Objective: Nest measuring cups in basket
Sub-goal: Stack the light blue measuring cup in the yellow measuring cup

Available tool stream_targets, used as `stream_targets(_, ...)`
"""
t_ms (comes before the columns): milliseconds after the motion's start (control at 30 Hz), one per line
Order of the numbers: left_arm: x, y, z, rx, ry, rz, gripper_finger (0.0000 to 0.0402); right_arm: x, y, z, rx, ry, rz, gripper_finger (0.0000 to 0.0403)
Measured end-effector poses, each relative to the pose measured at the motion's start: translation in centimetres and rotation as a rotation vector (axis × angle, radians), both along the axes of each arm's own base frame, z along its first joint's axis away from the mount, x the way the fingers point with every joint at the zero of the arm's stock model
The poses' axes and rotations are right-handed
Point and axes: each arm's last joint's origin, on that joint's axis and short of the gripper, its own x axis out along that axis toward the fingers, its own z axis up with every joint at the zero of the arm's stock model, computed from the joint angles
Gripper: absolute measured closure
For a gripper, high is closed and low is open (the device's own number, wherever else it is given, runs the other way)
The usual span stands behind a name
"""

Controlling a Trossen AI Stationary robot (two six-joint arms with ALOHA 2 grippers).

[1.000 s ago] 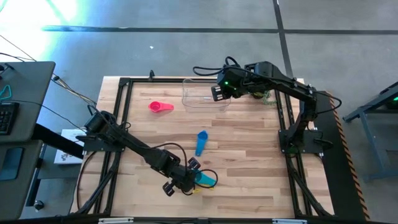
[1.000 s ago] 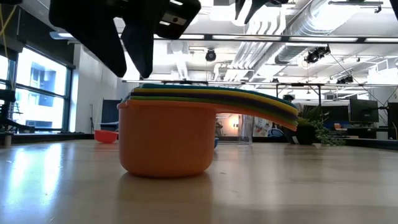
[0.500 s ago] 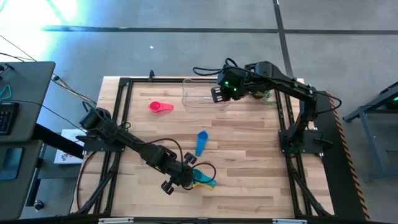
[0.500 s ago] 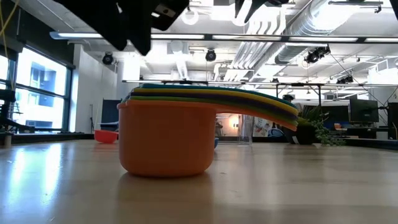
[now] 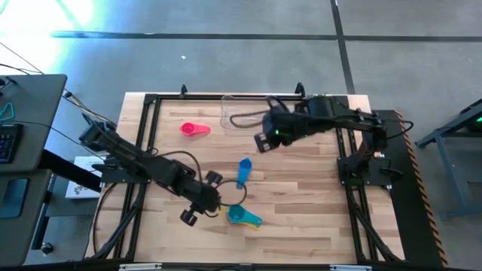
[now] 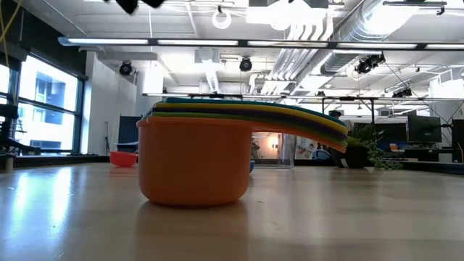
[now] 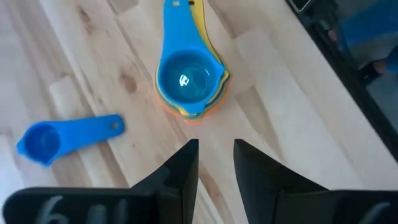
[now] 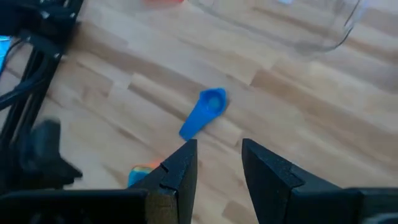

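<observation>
Dark fingers (image 7: 186, 165) of the left gripper (image 7: 214, 155) stand apart, empty, near the nested cups (image 7: 189, 84). Right gripper (image 8: 217, 158) likewise parted, above the blue cup (image 8: 202, 113). Basket (image 8: 280, 25) cut off; pink cup (image 5: 195, 129) apart.

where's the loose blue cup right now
In the high view the blue cup lies alone mid-table, between the nested stack nearer the front edge and the clear basket at the back.
</observation>
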Motion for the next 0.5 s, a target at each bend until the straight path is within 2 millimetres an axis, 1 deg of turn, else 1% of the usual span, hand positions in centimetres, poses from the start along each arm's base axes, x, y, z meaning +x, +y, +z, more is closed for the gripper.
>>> stream_targets(100, -1.3, 0.7, 1.6, -0.010, -0.029, 0.028, 0.0311, -0.1, 1.9, -0.1, 0.005, -0.005, 0.008, 0.0284)
stream_targets(167, -2.1, 1.2, 2.5, -0.014, -0.042, 0.058, 0.0311, -0.2, 3.2, -0.6, 0.002, 0.006, 0.008, 0.0284)
stream_targets(333, -4.4, 2.3, 4.6, -0.042, -0.069, 0.120, 0.0312, -0.2, 6.2, -2.9, 0.009, 0.086, 0.023, 0.0284)
stream_targets(500, -6.1, 3.2, 6.1, -0.087, -0.086, 0.169, 0.0312, -0.4, 8.4, -5.8, 0.012, 0.172, 0.000, 0.0284)
